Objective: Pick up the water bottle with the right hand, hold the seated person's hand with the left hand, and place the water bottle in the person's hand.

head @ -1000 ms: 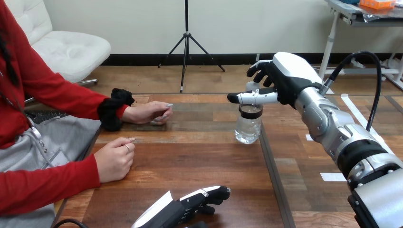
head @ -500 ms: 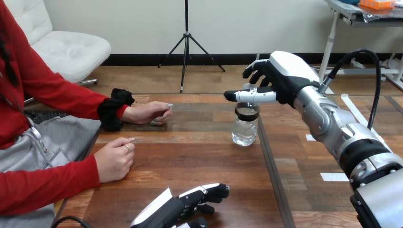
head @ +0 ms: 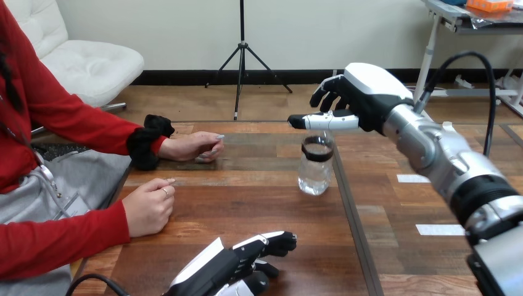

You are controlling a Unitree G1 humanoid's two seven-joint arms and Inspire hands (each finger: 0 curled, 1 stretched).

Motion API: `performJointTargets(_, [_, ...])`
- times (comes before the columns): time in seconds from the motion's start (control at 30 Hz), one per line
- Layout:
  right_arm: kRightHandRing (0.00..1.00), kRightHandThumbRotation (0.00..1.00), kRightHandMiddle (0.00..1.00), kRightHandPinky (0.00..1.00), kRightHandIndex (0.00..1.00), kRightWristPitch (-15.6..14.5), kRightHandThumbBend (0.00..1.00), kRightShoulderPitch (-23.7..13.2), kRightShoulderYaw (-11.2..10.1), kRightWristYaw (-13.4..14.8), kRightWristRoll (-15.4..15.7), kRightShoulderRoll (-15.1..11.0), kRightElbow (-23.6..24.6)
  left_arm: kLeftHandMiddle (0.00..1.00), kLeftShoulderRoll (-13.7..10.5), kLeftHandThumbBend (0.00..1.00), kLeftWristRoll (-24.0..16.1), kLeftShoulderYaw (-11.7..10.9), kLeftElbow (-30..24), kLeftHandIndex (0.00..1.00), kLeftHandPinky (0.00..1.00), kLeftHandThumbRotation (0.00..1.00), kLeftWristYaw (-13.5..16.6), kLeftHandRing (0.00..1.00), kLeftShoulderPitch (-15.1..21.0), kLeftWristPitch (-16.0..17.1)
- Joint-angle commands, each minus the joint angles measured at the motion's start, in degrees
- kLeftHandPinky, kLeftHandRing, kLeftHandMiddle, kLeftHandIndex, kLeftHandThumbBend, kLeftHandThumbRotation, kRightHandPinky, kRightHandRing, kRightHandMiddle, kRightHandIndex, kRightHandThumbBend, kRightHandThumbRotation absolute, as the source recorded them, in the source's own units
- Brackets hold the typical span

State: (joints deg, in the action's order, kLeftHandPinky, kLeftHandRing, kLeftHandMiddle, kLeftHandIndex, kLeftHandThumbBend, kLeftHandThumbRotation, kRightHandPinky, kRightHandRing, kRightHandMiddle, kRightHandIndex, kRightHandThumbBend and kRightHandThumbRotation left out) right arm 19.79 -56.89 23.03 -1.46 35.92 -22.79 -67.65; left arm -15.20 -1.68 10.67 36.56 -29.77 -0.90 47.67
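Right hand (head: pixel 361 98) hangs at about 1 o'clock over the brown wooden plank table (head: pixel 247 203), thumb laid straight across the front of the neck of the clear plastic water bottle (head: pixel 315 169) and fingers held open above it, so it does not look pinched at the top. I cannot tell if the base is just clear of the wood or brushing it. Over the last second hand and bottle have drifted together toward 9 o'clock, the bottle now just left of the plank seam at table centre. That reads as pick-up not yet done and carry not begun. Left hand (head: pixel 247 262) sits low at 6 o'clock, fingers curled on nothing, barely shifted, well apart from the person. The person's farther hand (head: pixel 196 147) rests at 10 o'clock and the person's nearer hand (head: pixel 147 206) at 8 o'clock, both loosely closed, palm down, unmoved. Judgement: the hand-hold step is not yet started, and no palm is open to receive, so the delivery must wait on the left hand reaching toward 9 o'clock.
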Motion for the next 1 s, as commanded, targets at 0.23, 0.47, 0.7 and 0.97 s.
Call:
performJointTargets(0.23, [0.39,0.95,0.42,0.43,0.46,1.9,0.97,7.0,0.1,-3.9,-0.8,-4.4,9.8,0.87,0.5,1.0,1.7,-1.6,3.1,0.86,0.85,1.0,0.3,0.89,5.9,1.4])
performJointTargets(0.47, [0.39,0.93,0.42,0.39,0.44,0.5,0.97,8.9,-1.3,-4.0,-1.1,-6.1,15.2,0.87,0.6,1.0,2.6,-1.8,4.8,0.86,0.84,1.0,-0.5,0.89,7.3,2.2])
performJointTargets(0.7, [0.37,0.92,0.43,0.34,0.45,0.5,0.96,10.1,-2.0,-3.6,-0.9,-7.6,18.9,0.87,0.8,1.0,3.1,-2.1,6.4,0.85,0.84,1.0,-1.0,0.89,8.2,3.3])
performJointTargets(0.97, [0.38,0.9,0.46,0.33,0.49,-0.2,0.97,11.6,-3.8,-1.8,-1.7,-8.3,22.4,0.87,0.5,1.0,2.6,-2.3,6.4,0.85,0.84,1.0,-0.8,0.89,8.4,3.0])
